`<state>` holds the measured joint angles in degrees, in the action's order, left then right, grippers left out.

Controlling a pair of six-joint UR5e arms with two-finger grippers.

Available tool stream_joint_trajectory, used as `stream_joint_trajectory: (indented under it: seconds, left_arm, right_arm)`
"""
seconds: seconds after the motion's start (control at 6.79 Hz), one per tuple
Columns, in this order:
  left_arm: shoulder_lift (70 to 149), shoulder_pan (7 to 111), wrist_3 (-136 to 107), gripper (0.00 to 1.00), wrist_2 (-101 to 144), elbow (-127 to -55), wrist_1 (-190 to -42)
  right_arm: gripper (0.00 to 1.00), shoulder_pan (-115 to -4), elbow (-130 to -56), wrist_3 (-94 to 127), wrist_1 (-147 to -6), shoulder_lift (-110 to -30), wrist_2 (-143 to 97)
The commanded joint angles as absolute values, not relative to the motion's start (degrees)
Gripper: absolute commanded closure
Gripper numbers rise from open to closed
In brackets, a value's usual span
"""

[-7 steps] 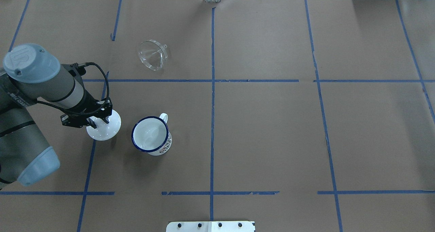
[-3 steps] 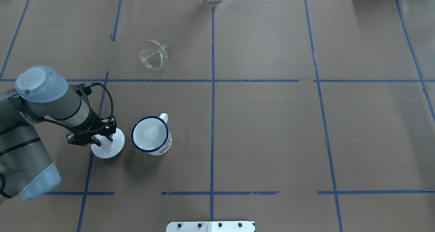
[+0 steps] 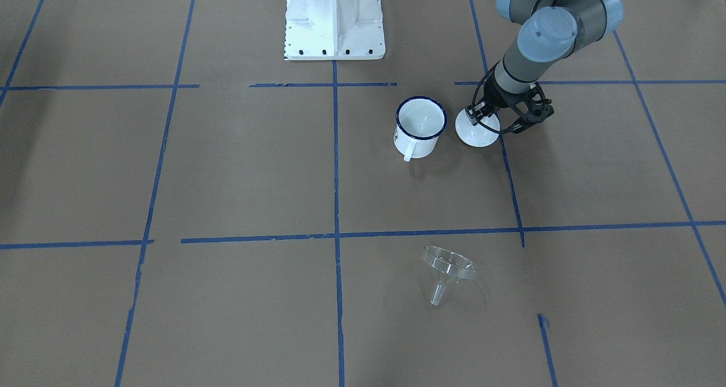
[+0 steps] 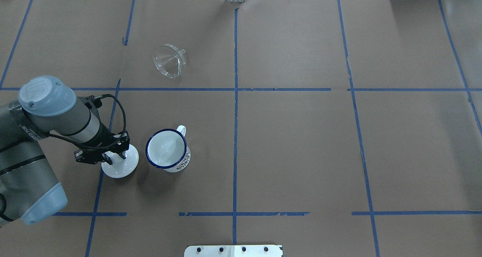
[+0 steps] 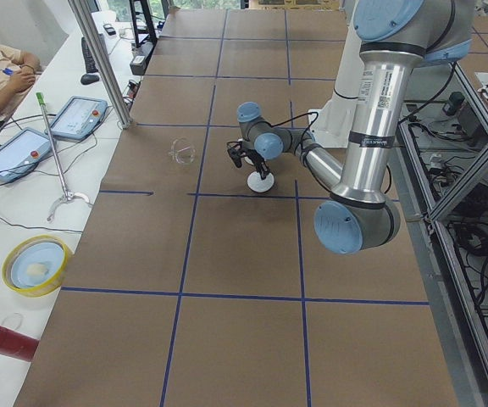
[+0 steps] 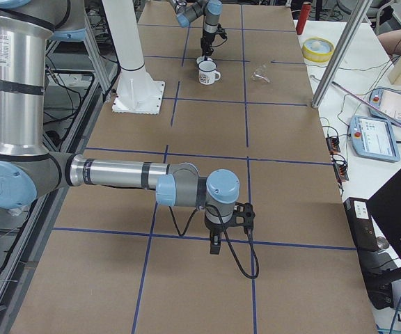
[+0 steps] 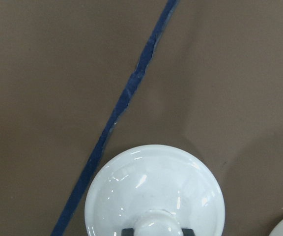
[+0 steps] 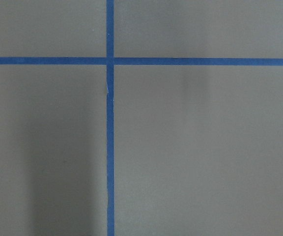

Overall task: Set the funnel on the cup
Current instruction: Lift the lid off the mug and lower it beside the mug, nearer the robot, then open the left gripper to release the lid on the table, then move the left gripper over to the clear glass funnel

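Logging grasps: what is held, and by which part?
The left gripper holds the white lid by its knob; the right gripper is open and empty.

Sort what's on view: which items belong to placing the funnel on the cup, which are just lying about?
Job: clear plastic funnel; white enamel mug with dark blue rim, upright, empty.
Lying about: round white knobbed lid beside the mug, left gripper at its knob; yellow-rimmed bowl and red tube off the paper.

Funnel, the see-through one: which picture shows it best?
The front-facing view: the funnel lies tipped over there, rim and spout both plain. Overhead shows mostly its round mouth; both side views show it tiny; the wrist cameras miss it.
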<state>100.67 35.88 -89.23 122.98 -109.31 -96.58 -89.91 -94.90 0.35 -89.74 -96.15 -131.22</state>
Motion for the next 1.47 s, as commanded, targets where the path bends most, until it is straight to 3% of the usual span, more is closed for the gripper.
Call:
stream_joint_trajectory:
  seconds: [0.0, 0.44, 0.59, 0.88, 1.18, 1.33]
  left_arm:
    - [100.63, 35.68, -89.82, 0.01, 123.13, -108.64, -96.59]
    - [101.33, 37.43, -90.0, 0.0, 122.61, -110.74, -95.98]
    - [104.04, 43.36, -89.91, 0.0, 122.43, -110.22, -96.32]
    - [111.15, 48.59, -94.1, 0.0, 121.99, -103.65, -97.63]
    - [112.58, 49.66, -107.32, 0.0, 116.23, -98.99, -113.04]
    - [115.46, 49.57, -119.67, 0.0, 107.93, -93.22, -121.9]
  right_arm:
    - [0.0, -89.91, -94.92, 0.35, -89.74, -96.15, -131.22]
    - [0.0, -89.91, -94.83, 0.35, -89.74, -96.15, -131.22]
    - [0.0, -89.91, -94.92, 0.35, -89.74, -96.15, -131.22]
    - [0.0, -89.91, -94.92, 0.35, -89.74, -96.15, -131.22]
    - [0.0, -89.91, -94.92, 0.35, -89.74, -96.15, -131.22]
    - [0.0, -89.91, -94.92, 0.35, -89.74, -96.15, -131.22]
